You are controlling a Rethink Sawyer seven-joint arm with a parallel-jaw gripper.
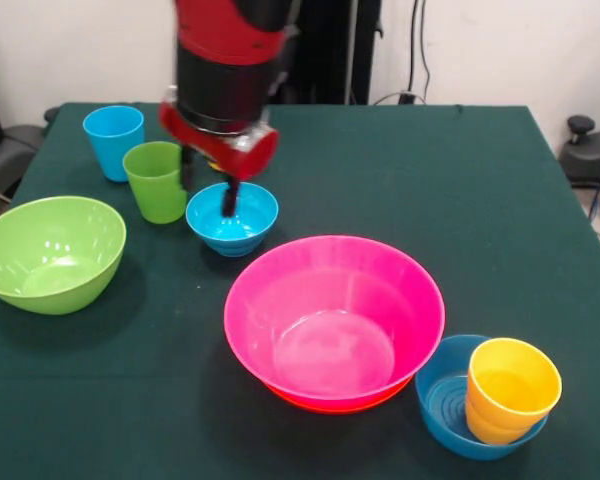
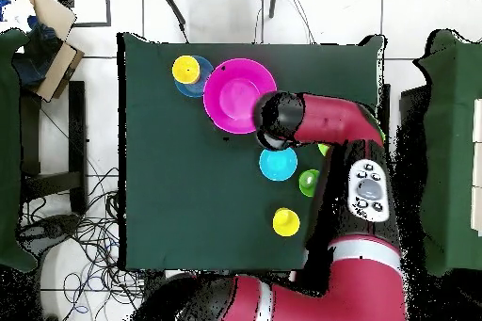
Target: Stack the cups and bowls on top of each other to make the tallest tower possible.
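Tool (image 1: pixel 208 192) open — fingers above small blue bowl (image 1: pixel 232 219), clear of its rim.

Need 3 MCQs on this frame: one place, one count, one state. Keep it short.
1. Where does the yellow cup stand?
A. On bare cloth
B. Inside a small blue bowl
C. Inside the lime bowl

2. How many small blue bowls are there?
A. One
B. Three
C. Two

3. How does the pink bowl sit?
A. Upright, empty
B. Upside down
C. Upright, a cup inside

Key:
1 B: the yellow cup sits in the near blue bowl.
2 C: that bowl plus the second blue bowl by the green cup.
3 A: the pink bowl opens upward, with nothing in it.
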